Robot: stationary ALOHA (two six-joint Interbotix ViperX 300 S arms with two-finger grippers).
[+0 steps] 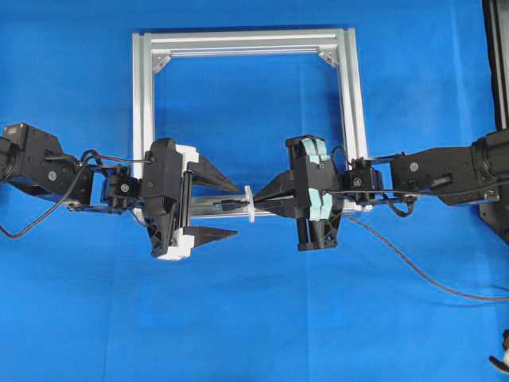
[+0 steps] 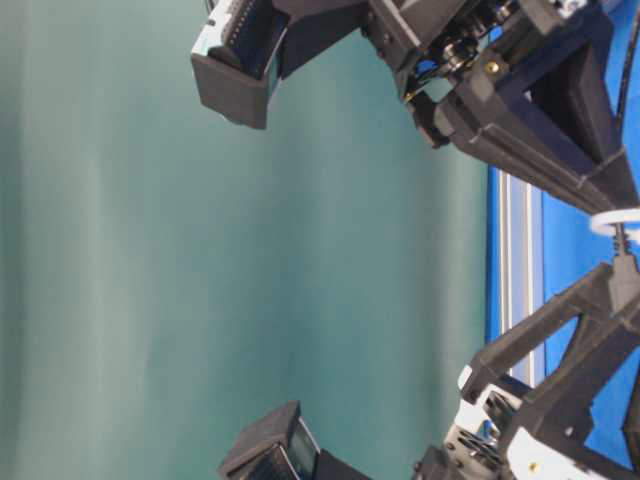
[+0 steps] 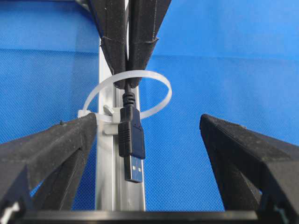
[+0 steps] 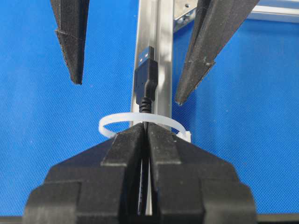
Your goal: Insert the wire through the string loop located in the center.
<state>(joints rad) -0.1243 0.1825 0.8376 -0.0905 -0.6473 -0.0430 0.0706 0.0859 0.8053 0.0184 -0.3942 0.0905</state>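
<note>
**Plug through the loop, right claw holding**

Counter (image 1: 254, 334) in blue cloth carries a silver frame (image 1: 141, 95). Left claw (image 1: 213, 205) has its fingers spread wide on either side of the plug, touching nothing. Right claw (image 1: 266, 196) is clamped on the wire (image 3: 131, 140), just behind the string loop (image 3: 156, 88); the plug end already pokes through the loop, above the frame's near bar.

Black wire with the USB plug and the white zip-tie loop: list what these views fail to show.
- Black wire with USB plug: its far end runs off the right edge of the overhead view.
- The wire's gripped stretch: hidden between the right gripper's closed fingers in both wrist views.
- White zip-tie loop: cut by the right edge in the table-level view.
- Underside of the loop's mount on the silver aluminium bar: hidden by the bar.
</note>
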